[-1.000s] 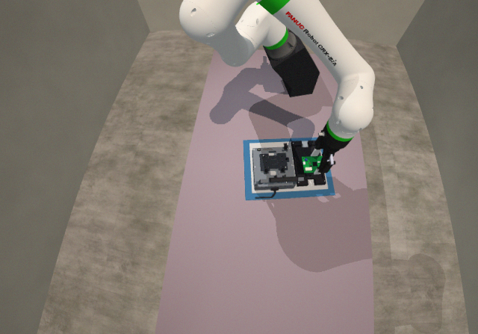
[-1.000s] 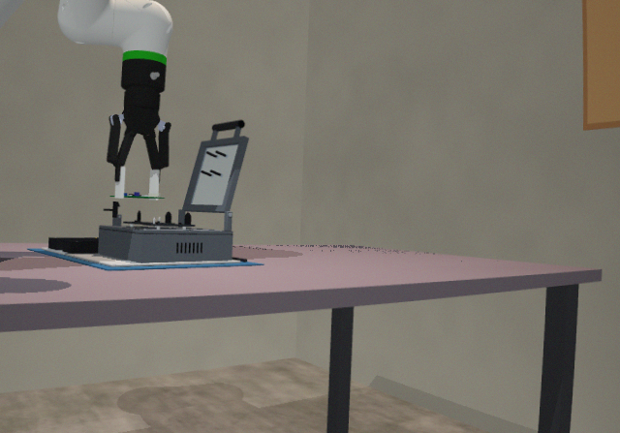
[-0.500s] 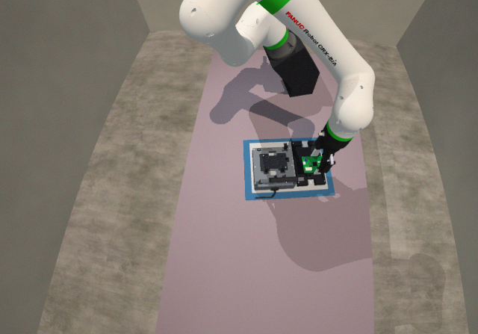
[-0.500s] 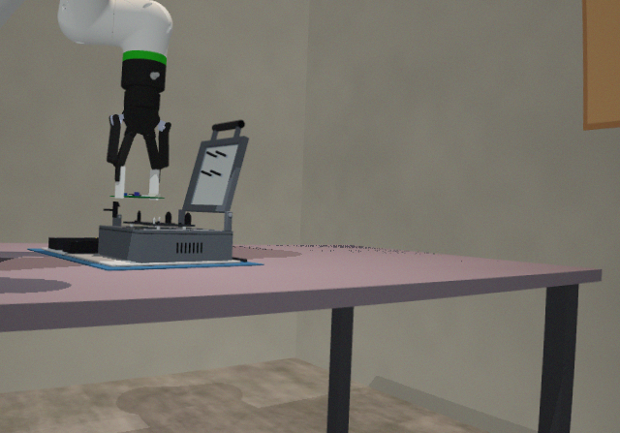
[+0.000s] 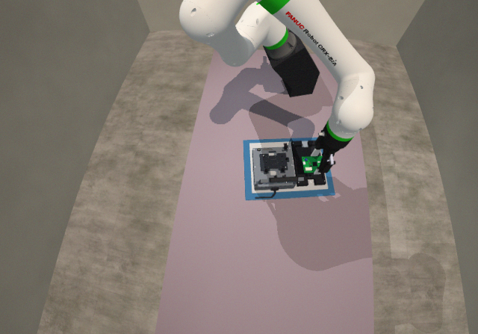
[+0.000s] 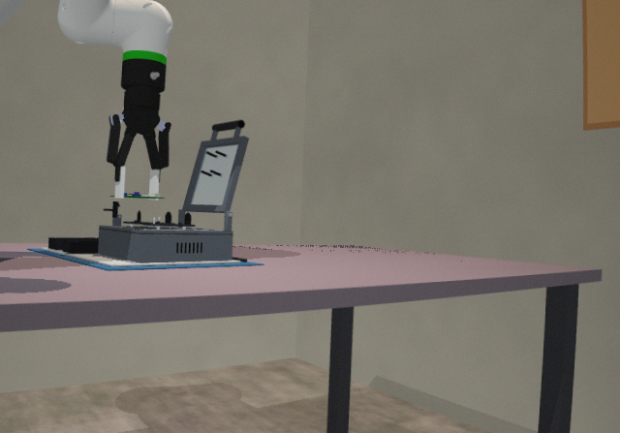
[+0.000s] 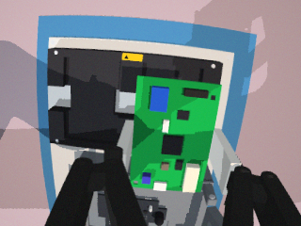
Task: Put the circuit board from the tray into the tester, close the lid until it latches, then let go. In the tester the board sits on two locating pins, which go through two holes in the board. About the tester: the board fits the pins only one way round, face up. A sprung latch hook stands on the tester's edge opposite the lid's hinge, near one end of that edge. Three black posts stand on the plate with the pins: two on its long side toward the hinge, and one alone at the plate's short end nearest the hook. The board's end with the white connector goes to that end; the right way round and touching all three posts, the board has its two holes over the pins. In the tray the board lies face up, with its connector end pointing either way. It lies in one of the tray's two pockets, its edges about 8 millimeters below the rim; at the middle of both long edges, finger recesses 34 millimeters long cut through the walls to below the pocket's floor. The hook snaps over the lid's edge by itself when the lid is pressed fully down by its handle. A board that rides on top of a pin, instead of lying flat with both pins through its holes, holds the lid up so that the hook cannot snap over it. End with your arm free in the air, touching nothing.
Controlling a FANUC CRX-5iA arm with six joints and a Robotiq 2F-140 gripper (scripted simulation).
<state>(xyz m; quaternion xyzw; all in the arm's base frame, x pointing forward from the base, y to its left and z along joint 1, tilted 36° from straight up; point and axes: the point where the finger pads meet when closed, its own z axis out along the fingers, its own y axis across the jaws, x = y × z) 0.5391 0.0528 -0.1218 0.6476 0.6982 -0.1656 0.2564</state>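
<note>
My gripper (image 5: 317, 162) (image 6: 137, 194) (image 7: 172, 137) is shut on the green circuit board (image 5: 308, 162) (image 6: 144, 197) (image 7: 155, 134) by its long edges. The board is face up, roughly level and well above the black tray (image 6: 72, 244) (image 7: 89, 113). Its large white connector (image 7: 191, 177) is at the end toward the tester. The grey tester (image 5: 258, 174) (image 6: 165, 244) stands beside the tray with its lid (image 6: 215, 173) open and upright. The black pin plate (image 5: 273, 162) has posts and no board on it. The latch hook (image 5: 285, 146) (image 6: 115, 209) stands opposite the hinge. The board's holes are not distinguishable.
Tester and tray stand on a white sheet with a blue border (image 5: 247, 168) (image 6: 109, 268) (image 7: 44, 141) on the pink table (image 5: 216, 245). The lid's black handle (image 6: 228, 125) rises high beside the gripper in the exterior view. A black cable (image 5: 266, 197) lies at the tester's hinge side.
</note>
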